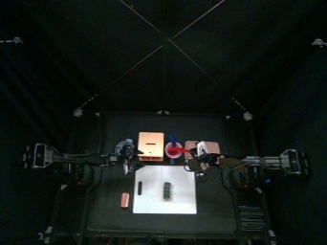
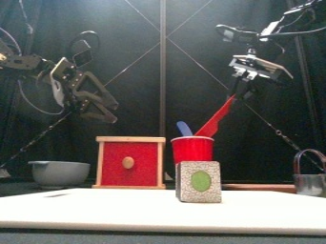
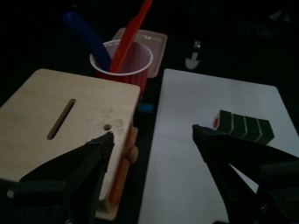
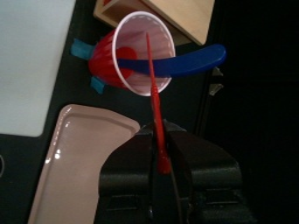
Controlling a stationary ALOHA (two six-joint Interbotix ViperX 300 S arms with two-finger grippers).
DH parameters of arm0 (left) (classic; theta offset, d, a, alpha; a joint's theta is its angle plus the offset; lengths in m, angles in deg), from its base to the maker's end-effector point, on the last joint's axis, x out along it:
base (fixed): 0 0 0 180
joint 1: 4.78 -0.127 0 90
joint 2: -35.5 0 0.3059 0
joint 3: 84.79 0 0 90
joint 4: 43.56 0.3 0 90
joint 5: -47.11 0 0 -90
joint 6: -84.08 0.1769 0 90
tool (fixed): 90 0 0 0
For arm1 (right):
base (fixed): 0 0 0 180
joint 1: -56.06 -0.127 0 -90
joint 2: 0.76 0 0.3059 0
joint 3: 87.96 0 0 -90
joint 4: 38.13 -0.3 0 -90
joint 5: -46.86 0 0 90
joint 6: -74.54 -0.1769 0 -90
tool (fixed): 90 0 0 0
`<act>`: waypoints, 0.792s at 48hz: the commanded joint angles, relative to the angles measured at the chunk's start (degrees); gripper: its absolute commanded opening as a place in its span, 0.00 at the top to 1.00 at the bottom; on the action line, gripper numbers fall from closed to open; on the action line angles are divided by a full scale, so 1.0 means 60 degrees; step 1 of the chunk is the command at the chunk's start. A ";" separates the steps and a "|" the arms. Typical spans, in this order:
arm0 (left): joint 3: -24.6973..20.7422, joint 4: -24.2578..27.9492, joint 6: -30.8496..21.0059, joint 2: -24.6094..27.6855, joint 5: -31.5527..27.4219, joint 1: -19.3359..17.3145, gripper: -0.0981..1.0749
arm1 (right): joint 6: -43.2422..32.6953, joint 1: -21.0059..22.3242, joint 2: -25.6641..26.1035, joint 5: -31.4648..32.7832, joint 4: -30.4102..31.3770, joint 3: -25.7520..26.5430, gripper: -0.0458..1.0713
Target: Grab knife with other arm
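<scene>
So the right gripper (image 4: pixel 163 166) is about to clamp its jaws on the top end of the knife (image 2: pixel 216 114), upper right of the front view. The knife slants down into the red cup (image 2: pixel 193 151) at center, next to a blue utensil (image 4: pixel 193 59). The left gripper (image 3: pixel 158 157) hangs wide open at the upper left, gripping nothing, over the wooden box (image 3: pixel 59 109).

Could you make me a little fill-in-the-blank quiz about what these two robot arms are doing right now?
1. The right claw is about to shut on the red ____.
2. The knife's far end sits inside the red ____.
3. The left claw hangs ____, holding nothing.
4. A ____ utensil also sits in the cup.

Missing words: knife; cup; open; blue
</scene>
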State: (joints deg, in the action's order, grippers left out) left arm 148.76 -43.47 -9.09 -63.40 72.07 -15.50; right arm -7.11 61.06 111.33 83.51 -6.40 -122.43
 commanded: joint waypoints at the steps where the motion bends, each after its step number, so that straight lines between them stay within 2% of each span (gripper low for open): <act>1: -0.0190 -0.0015 0.0015 -0.0029 0.0000 0.0000 0.04 | -0.0015 -0.0029 0.0527 -0.0029 -0.0718 -0.0015 0.52; 11: -0.0264 0.0000 0.0073 -0.0029 0.0015 0.0059 0.04 | -0.0059 0.0029 0.1831 -0.0278 -0.2827 -0.0322 0.52; 16: -0.0396 -0.0015 0.0029 -0.0044 0.0073 0.0059 0.04 | -0.0044 0.0249 0.2300 -0.0996 -0.4160 -0.0615 0.52; 24: -0.0513 0.0000 0.0029 -0.0044 0.0088 0.0073 0.04 | -0.0029 0.0571 0.2314 -0.2461 -0.6636 -0.1084 0.52; 28: -0.0542 0.0000 0.0029 -0.0044 0.0088 0.0205 0.04 | -0.0015 0.0571 0.2227 -0.3091 -0.7266 -0.1392 0.53; 38: -0.0659 0.0234 0.0088 -0.0044 0.0103 0.0483 0.04 | -0.0029 0.0439 0.2021 -0.4658 -0.7793 -0.2168 0.58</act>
State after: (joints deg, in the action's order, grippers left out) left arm 146.65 -42.50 -8.56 -63.57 72.07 -13.04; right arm -7.19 64.05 123.89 57.76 -52.72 -135.62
